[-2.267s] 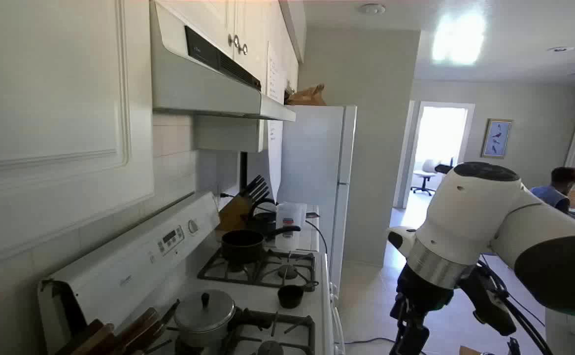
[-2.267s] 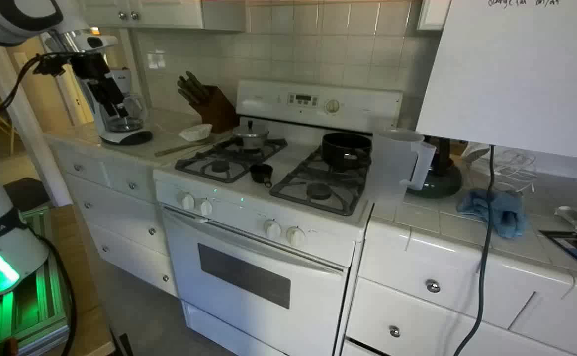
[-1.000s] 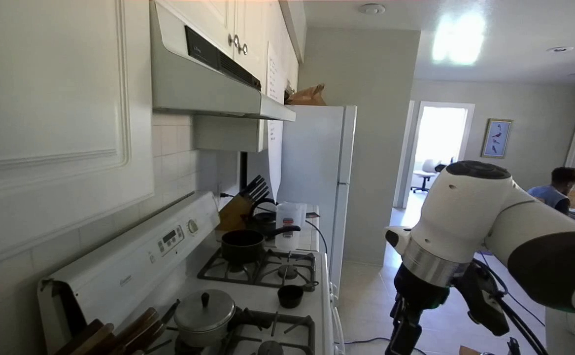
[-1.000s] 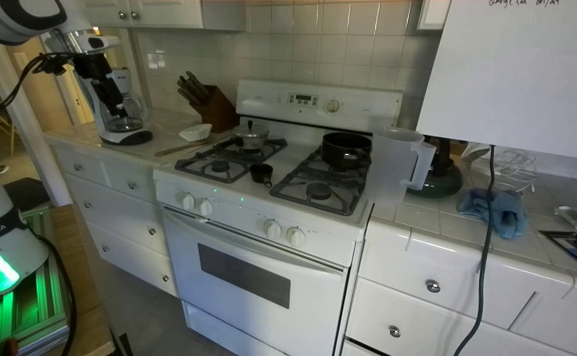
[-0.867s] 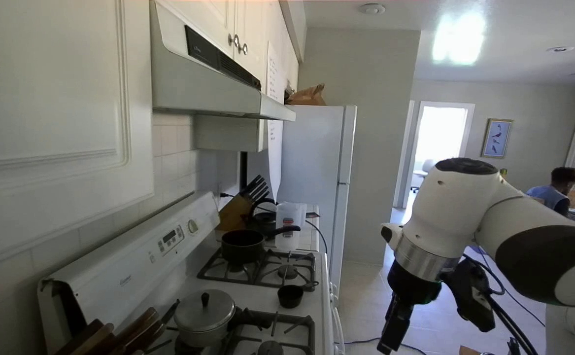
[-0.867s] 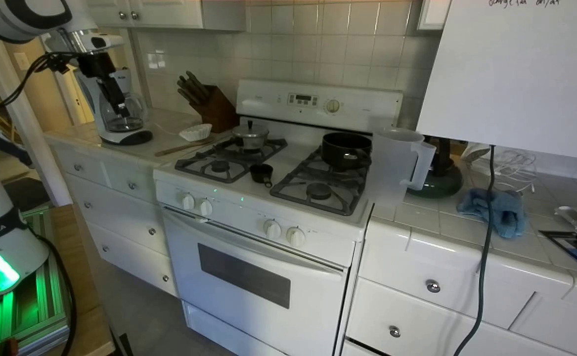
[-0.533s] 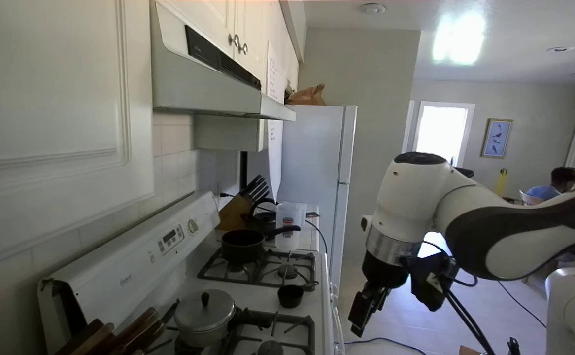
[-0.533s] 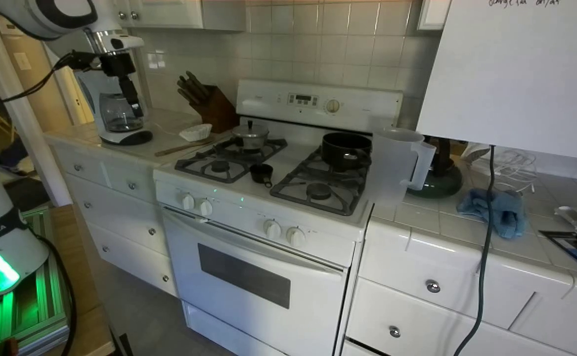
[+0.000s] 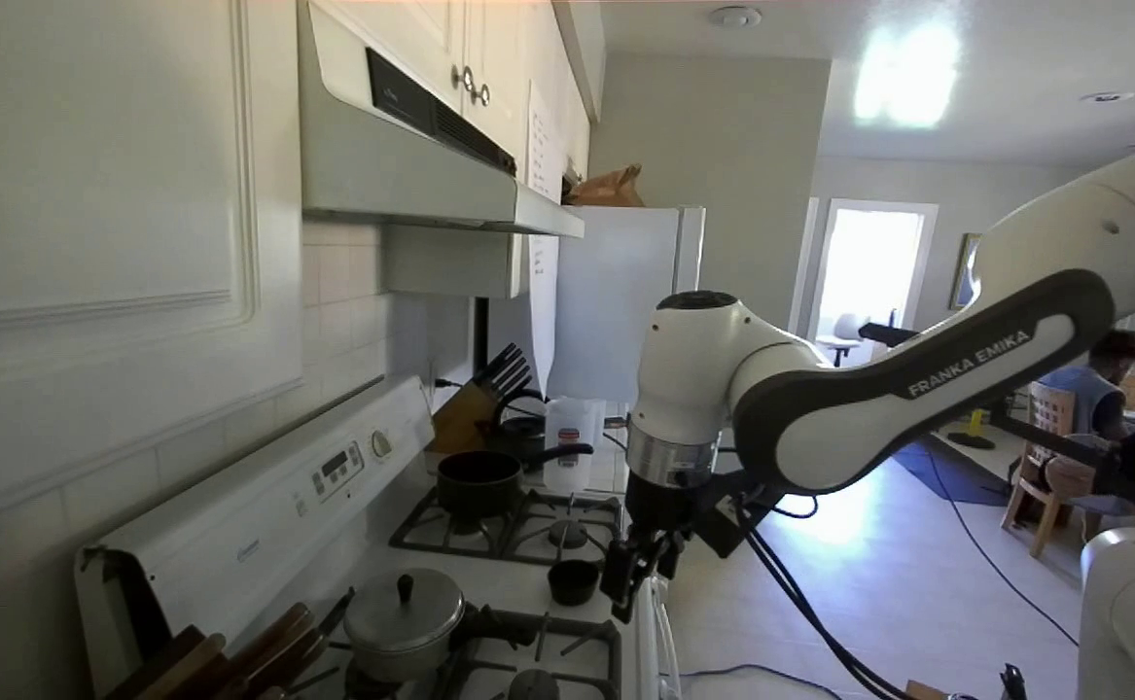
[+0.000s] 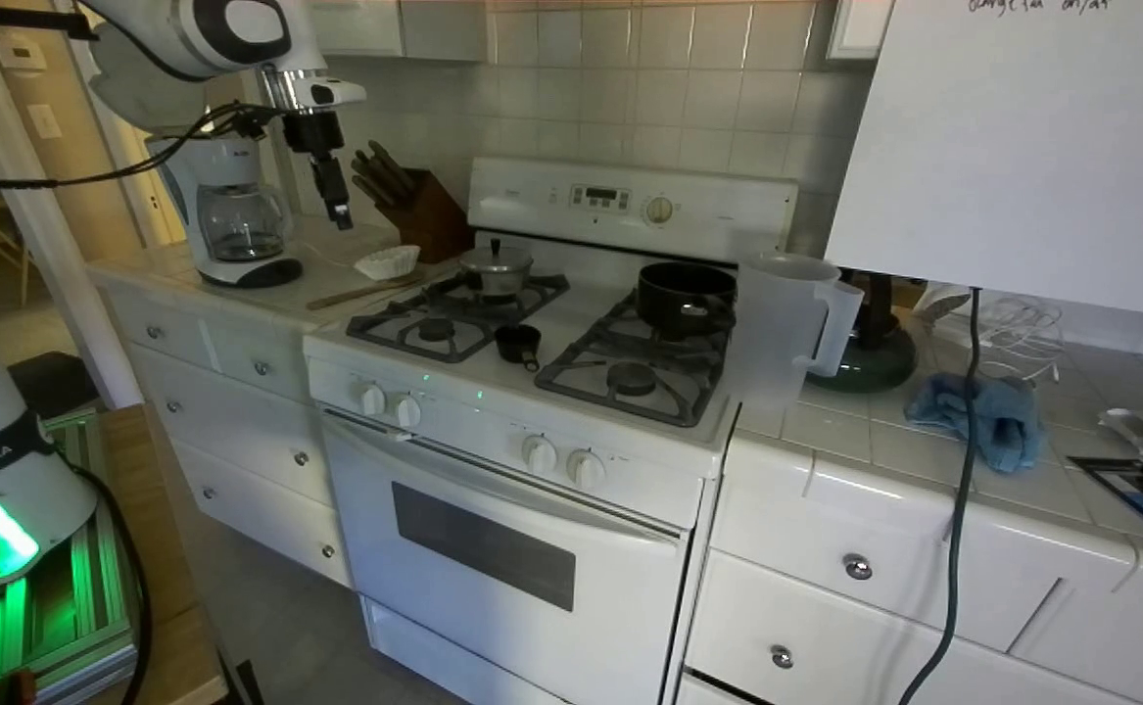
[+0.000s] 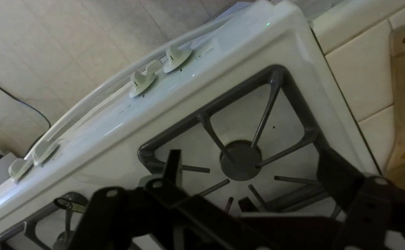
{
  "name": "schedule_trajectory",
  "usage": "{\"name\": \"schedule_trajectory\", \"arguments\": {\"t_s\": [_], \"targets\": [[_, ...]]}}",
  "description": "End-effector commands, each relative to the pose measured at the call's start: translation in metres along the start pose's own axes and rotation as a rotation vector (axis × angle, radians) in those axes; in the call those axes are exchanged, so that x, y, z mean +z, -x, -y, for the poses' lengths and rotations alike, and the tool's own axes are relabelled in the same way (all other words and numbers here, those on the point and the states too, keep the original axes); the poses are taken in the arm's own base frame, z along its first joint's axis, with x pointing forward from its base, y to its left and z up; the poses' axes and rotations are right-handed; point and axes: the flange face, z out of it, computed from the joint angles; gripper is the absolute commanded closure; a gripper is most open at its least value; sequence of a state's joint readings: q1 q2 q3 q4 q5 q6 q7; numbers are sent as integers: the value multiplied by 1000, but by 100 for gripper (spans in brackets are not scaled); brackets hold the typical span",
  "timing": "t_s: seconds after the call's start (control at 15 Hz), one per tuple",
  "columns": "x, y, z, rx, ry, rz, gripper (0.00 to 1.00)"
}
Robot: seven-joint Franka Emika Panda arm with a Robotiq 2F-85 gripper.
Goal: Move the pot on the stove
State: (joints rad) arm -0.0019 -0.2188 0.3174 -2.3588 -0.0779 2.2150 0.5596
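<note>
The pot (image 9: 406, 622) is silvery-grey with a lid, a black knob and a black side handle. It sits on a back burner of the white stove (image 9: 489, 576). Both also show in an exterior view, the pot (image 10: 496, 278) and the stove (image 10: 537, 211). My gripper (image 9: 641, 581) is above the stove's front edge, apart from the pot. It also shows in an exterior view (image 10: 339, 213). In the wrist view my gripper (image 11: 252, 163) has its fingers spread, with only a bare front burner of the stove (image 11: 119, 161) between them. The pot's body is hidden there.
A black pot (image 10: 686, 299) stands on another back burner, and a small black pan (image 9: 573, 584) between the grates. A plastic pitcher (image 10: 785, 323), knife block (image 10: 431, 220), coffee maker (image 10: 228, 166) and wooden spatula (image 11: 403, 90) flank the stove. A range hood (image 9: 411, 160) hangs above.
The arm and gripper have swung toward the stove, leftward and up in an exterior view. The pot and the other cookware have not moved.
</note>
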Motion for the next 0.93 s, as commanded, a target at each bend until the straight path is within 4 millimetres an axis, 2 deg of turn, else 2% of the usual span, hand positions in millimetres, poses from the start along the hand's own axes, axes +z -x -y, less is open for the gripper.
{"name": "schedule_trajectory", "arguments": {"t_s": [0.0, 0.2, 0.27, 0.4, 0.67, 0.87], "targets": [[20, -46, 9, -96, -2, 37, 0], [35, -77, 13, -103, -31, 98, 0], [27, -54, 3, -86, -25, 55, 0], [36, -70, 6, -88, -30, 78, 0], [40, -75, 11, -92, -32, 86, 0], [53, -92, 16, -104, -51, 48, 0]]}}
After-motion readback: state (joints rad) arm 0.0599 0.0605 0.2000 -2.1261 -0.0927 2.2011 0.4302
